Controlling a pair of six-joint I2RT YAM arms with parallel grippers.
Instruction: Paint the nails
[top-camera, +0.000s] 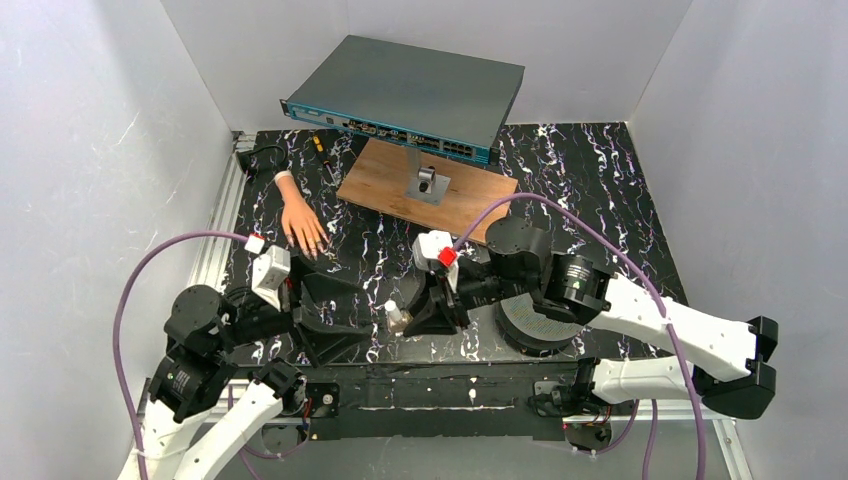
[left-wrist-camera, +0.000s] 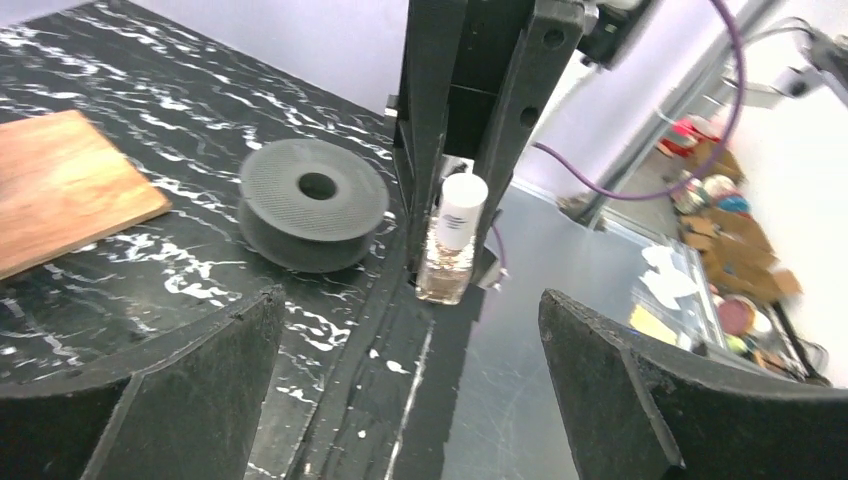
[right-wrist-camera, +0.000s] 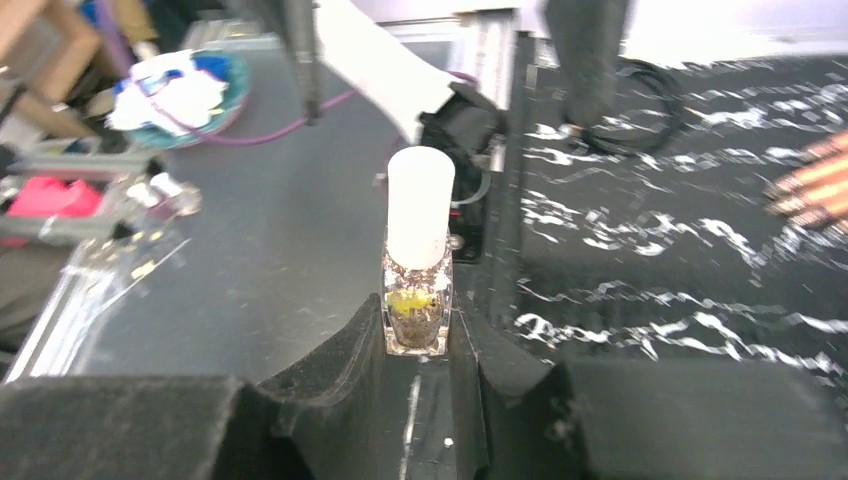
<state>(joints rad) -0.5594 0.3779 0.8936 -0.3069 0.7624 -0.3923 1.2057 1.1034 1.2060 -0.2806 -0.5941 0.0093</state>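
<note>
Right wrist view: right claw (right-wrist-camera: 417, 322) is pinched onto the lower glass of a small bottle (right-wrist-camera: 418, 250), 1 finger on each side, both touching. Bottle is upright, tall white cap on, dark and yellowish contents low inside. It is held in the air above the near part of the table (right-wrist-camera: 650, 270), over the seam between the grey front strip and the black marbled top. Its base is lifted off the surface.

Left wrist view: left claw (left-wrist-camera: 410, 310) is spread wide with nothing in it. Its 2 fingers are far apart and aimed at that same bottle, which is well ahead of the tips. Grey spool (left-wrist-camera: 315, 200) lies flat on the table well away from the bottle, not touching it.

Top external: the 2 claws face each other along the near edge, with the bottle between them on the right claw's side. The spool is partly under the right arm.

Further back on the left, the mannequin hand (top-camera: 298, 222) lies flat, wrist stub toward the back wall, fingers toward the near edge. The nails (top-camera: 312, 245) are at the near fingertips, too small to read any colour. They are well apart from the bottle and both claws; the left arm's wrist is near but not touching.

Behind that, a wooden board (top-camera: 380, 185) carries a metal post (top-camera: 428, 183), with a network switch (top-camera: 410, 95) tilted above. A black cable (top-camera: 258, 155) lies in the back-left corner.
</note>
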